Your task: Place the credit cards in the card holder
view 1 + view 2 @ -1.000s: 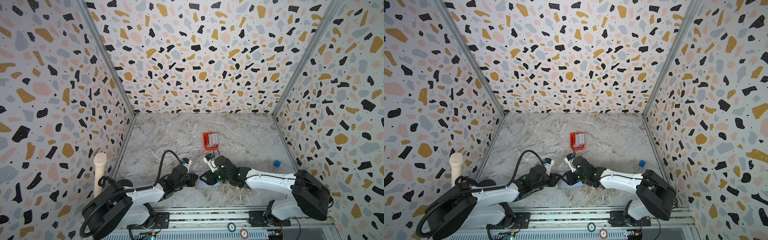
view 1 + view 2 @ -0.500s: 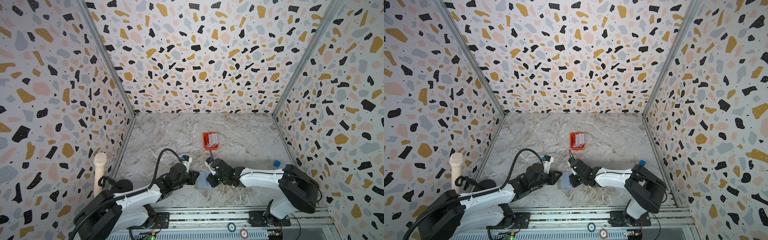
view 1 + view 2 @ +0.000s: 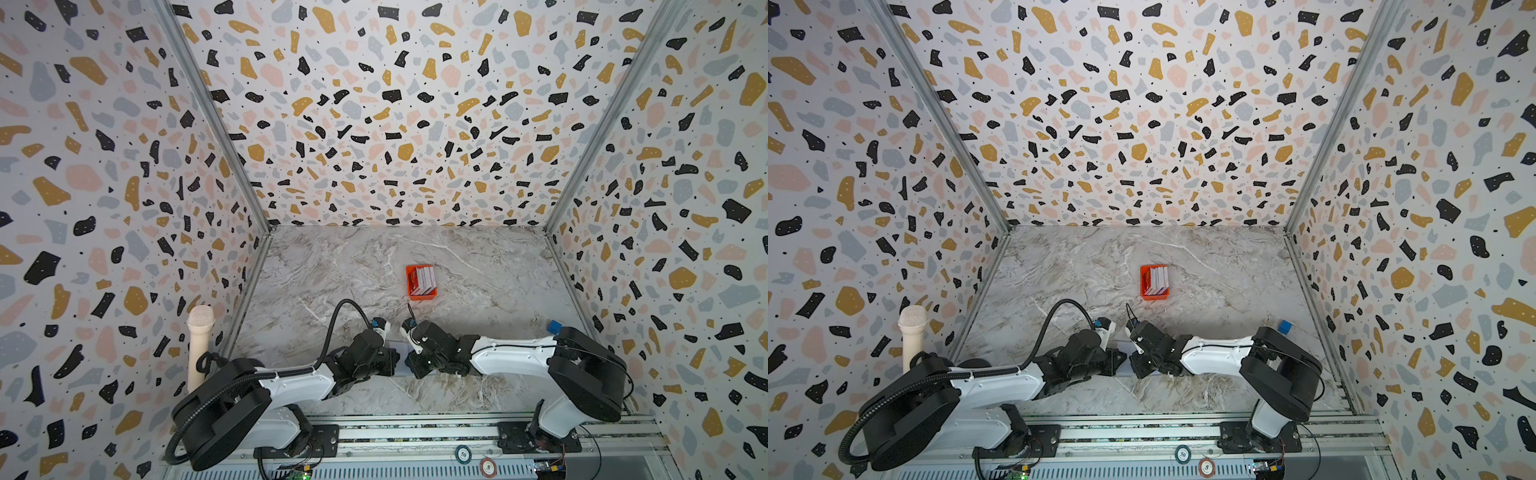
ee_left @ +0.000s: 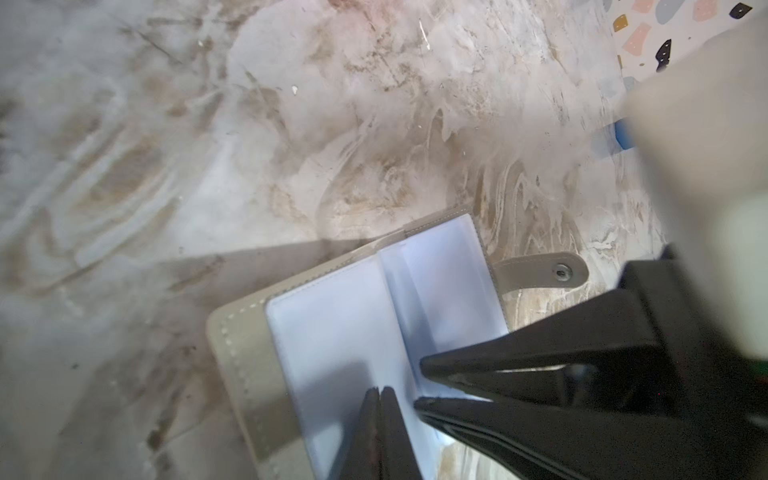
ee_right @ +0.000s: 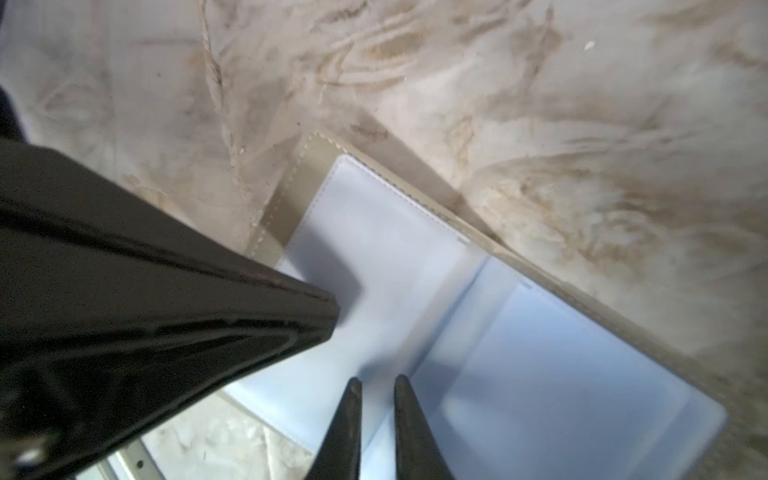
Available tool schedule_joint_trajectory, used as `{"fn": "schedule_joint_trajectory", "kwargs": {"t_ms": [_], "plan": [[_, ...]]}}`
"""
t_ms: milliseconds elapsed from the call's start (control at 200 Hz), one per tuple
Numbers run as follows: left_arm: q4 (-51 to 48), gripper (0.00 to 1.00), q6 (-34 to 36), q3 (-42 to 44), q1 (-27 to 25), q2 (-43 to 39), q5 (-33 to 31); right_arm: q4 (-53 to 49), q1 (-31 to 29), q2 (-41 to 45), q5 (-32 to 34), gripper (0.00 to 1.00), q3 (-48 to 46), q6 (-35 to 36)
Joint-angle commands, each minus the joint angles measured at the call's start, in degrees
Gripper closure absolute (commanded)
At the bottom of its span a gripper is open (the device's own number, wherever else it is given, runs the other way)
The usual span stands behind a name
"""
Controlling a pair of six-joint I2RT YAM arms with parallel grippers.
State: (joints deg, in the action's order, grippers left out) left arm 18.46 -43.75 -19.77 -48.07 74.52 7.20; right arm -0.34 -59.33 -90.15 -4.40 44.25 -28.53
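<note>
The card holder point(image 4: 332, 332) lies open, pale blue clear pockets upward, on the marble table point(image 3: 353, 266) near its front edge, between the two grippers; its snap-button tab point(image 4: 540, 270) lies flat on the table beside one page. The left gripper point(image 4: 378, 392) has its jaws pressed together over one pocket page. The right gripper point(image 5: 377, 381) has its jaws a narrow gap apart at the facing page, and whether they pinch a pocket sheet cannot be told. The credit cards point(image 3: 424, 281) sit packed in the orange tray point(image 3: 409, 279) farther back, well apart from both grippers.
</note>
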Motion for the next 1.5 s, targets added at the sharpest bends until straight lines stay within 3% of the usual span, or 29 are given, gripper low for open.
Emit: {"fn": "schedule_joint_trajectory", "kwargs": {"t_ms": [0,501,776,921,981,1101,1251,1261,1492], "plan": [[0.6,1.00,1.2,0.7,-0.1,-0.1,-1.1,-2.6,1.1,5.2,2.4,0.79,-0.3,0.8],[0.5,1.00,0.9,2.8,-0.2,0.7,-1.4,-1.7,7.0,5.5,3.4,0.78,-12.6,-4.0],[2.7,1.00,0.3,3.0,-0.3,2.0,-0.5,-2.3,8.3,10.2,3.3,0.77,-11.3,-2.6],[4.5,1.00,0.2,2.4,-0.4,2.9,-0.1,-6.5,9.9,14.2,4.8,0.65,-5.3,0.0],[5.4,1.00,0.2,2.2,-0.4,3.5,0.1,-7.6,12.0,15.4,5.6,0.55,-2.4,1.6],[6.9,1.00,0.1,2.1,-0.4,4.5,0.2,-8.7,17.6,14.1,6.0,0.43,3.4,4.3],[8.2,1.00,-0.5,1.9,-0.4,5.0,0.8,-7.8,22.9,6.6,4.7,0.34,11.6,6.9],[8.2,1.00,-0.5,1.9,-0.4,4.9,0.8,-7.6,23.3,5.5,4.5,0.30,12.5,7.2],[7.8,1.00,-0.6,1.8,-0.4,2.8,0.2,-8.5,25.8,-11.4,4.2,0.10,26.9,9.0]]}}
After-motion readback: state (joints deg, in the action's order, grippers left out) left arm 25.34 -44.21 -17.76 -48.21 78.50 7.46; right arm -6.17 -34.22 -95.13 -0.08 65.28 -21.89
